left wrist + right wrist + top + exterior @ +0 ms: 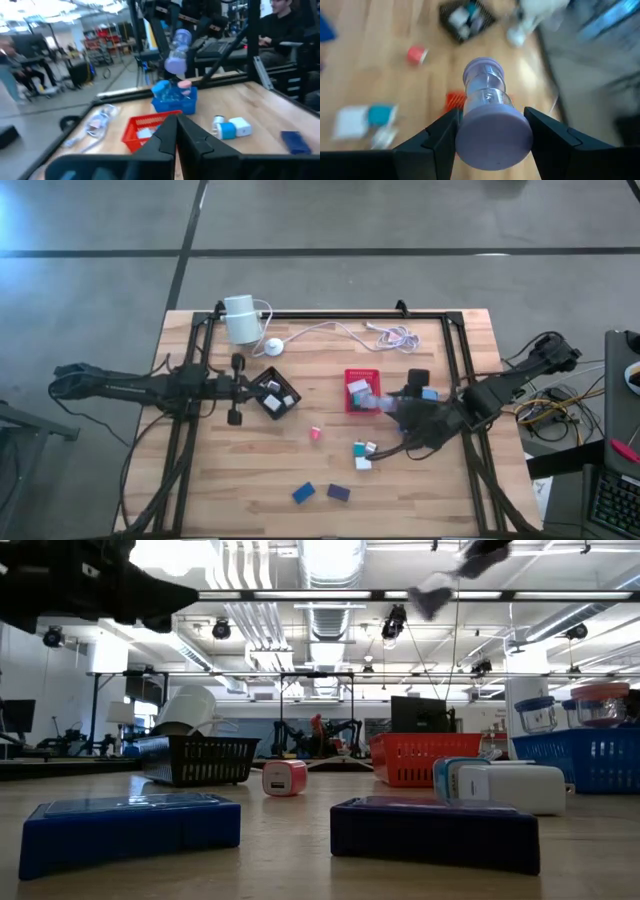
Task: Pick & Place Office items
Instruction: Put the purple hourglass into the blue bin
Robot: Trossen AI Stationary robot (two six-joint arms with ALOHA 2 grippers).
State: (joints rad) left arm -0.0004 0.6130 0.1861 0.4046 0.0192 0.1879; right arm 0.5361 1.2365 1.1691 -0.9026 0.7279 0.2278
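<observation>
Wooden tabletop, pieces scattered. Right end effector clamped on purple cylinder, raised over red tray. Left end effector closed, empty, beside black tray. Risk: cylinder slipping or rolling off tray rim if released off-centre.

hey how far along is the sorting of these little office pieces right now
Done: some pieces sit in the black tray and red tray. In hand: the right gripper holds a purple cylinder above the red tray. Left: pink piece, two blue blocks, white-teal pieces. Left gripper is shut, empty.
</observation>
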